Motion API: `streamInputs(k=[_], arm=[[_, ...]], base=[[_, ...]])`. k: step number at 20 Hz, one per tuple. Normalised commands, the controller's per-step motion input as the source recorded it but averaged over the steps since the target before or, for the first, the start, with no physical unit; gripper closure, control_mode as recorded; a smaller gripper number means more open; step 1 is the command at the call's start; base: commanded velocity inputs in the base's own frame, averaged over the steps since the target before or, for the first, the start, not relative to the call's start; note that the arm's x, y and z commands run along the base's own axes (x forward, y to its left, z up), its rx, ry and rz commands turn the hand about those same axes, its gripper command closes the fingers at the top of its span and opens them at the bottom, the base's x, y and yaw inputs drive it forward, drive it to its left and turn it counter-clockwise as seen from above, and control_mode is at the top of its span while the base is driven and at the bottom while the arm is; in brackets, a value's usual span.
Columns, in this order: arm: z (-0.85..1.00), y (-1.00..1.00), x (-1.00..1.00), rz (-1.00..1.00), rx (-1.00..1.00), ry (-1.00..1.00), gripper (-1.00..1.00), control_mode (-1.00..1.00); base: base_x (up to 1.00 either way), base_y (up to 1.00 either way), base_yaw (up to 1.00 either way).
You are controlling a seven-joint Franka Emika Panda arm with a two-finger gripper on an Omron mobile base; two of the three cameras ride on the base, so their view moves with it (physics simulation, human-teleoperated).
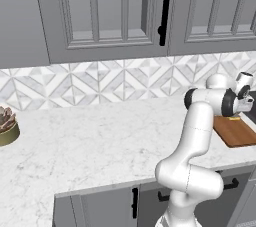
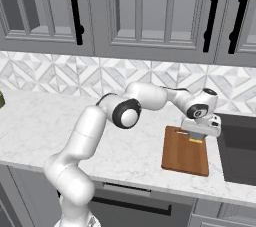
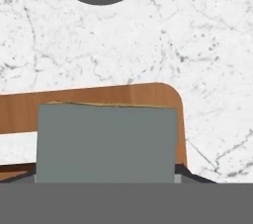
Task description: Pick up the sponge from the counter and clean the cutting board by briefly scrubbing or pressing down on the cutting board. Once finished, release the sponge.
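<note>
Sponge [image 3: 106, 141] gripped between the fingers of the gripper [image 2: 196, 138], grey face toward the hand camera, over the far end of the cutting board [image 2: 185, 157] on the counter [image 2: 135, 146].

Sponge [image 3: 106, 141] hides most of the board [image 3: 99, 100] in the hand view, and its lower edge is cut off. In the left base view, the frame's right edge crops the board [image 1: 239, 133].
</note>
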Motion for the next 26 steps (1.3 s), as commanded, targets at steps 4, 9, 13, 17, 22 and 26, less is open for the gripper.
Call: streamInputs(k=[4, 9, 13, 17, 22, 26], arm=[[-0.80, -0.07, -0.85, 0.00, 0.00, -0.03, 1.00, -1.00], [-0.51, -0.06, -0.64, 0.00, 0.00, -0.01, 1.00, -1.00], [-0.28, -0.04, -0.70, 0.00, 0.00, 0.00, 1.00, -1.00], [-0.16, 0.00, -0.68, 0.00, 0.00, 0.00, 1.00, -1.00], [-0.66, 0.03, -0.34, 0.00, -0.01, 0.00, 1.00, -1.00], [-0.90, 0.07, -0.10, 0.00, -0.02, 0.00, 1.00, -1.00]], base=[[0.00, 0.00, 0.00], [0.00, 0.00, 0.00], [0.00, 0.00, 0.00], [0.00, 0.00, 0.00], [0.00, 0.00, 0.00], [0.00, 0.00, 0.00]])
